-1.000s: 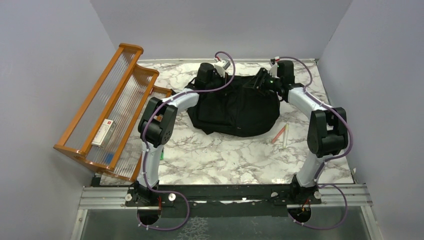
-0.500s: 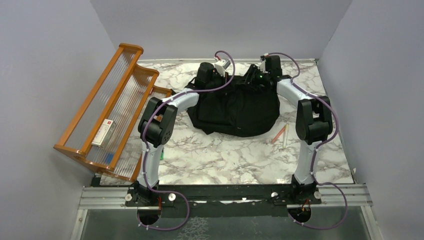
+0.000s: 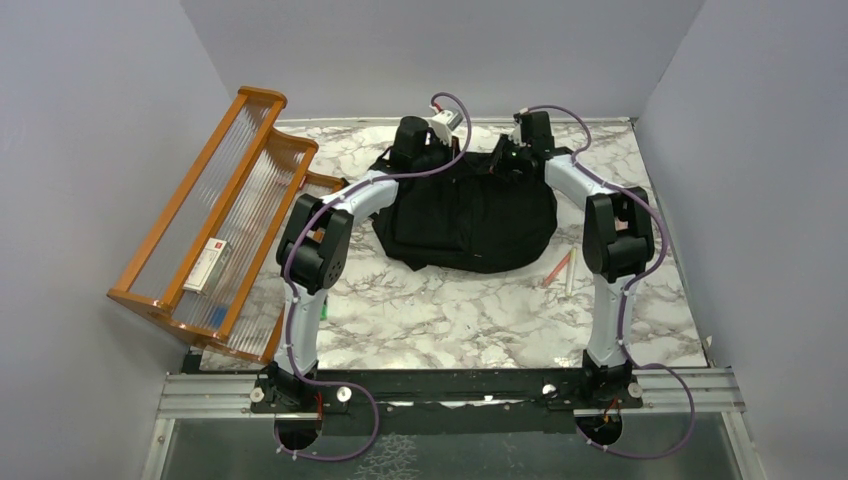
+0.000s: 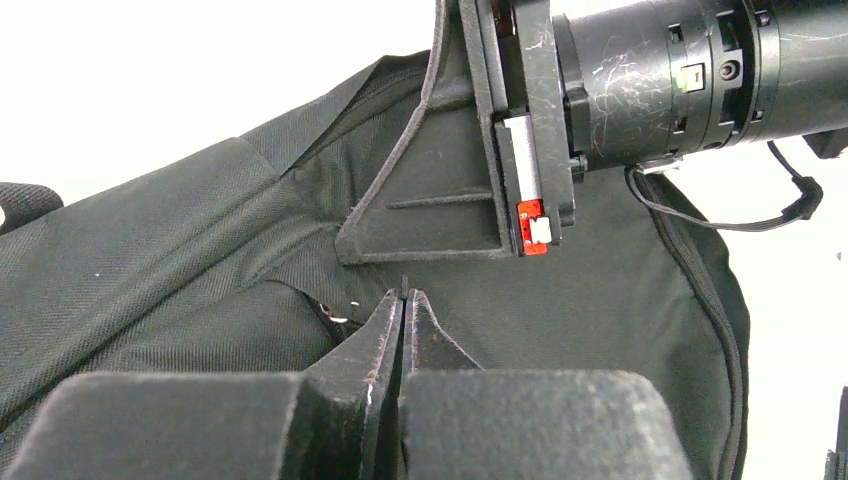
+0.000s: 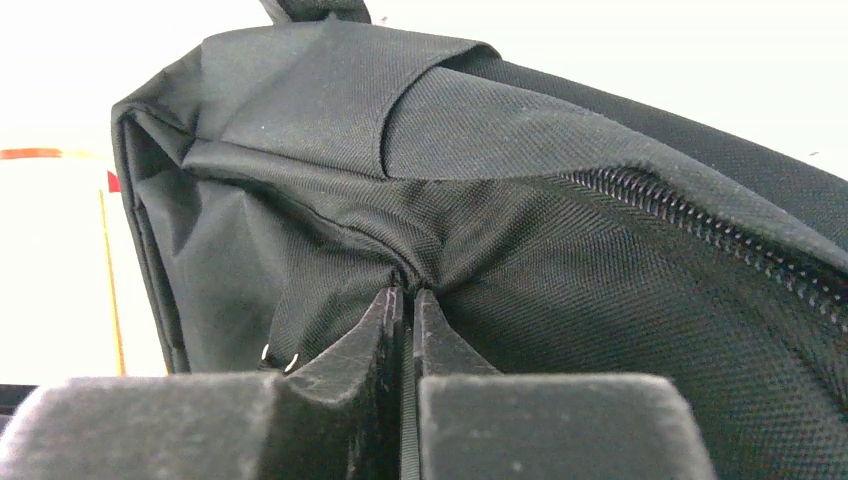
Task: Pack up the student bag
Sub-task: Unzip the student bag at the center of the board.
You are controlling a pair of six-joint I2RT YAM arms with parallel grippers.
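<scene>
Opening-the-bag step I reckon: right tool is pinched nearly closed on a fold of the student bag bunched at its tips, left tool is squeezed fully together against the bag just ahead (grip unclear), so next they'd need to pull apart gently.

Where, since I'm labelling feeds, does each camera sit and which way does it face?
Top external: above, behind the bases, looking down on table, left arm, right arm.
Left wrist: on that wrist, facing along shut left pincer at student bag.
Right wrist: likewise, facing along right pincer pinching that bag.
Shared: all show the bag.
</scene>
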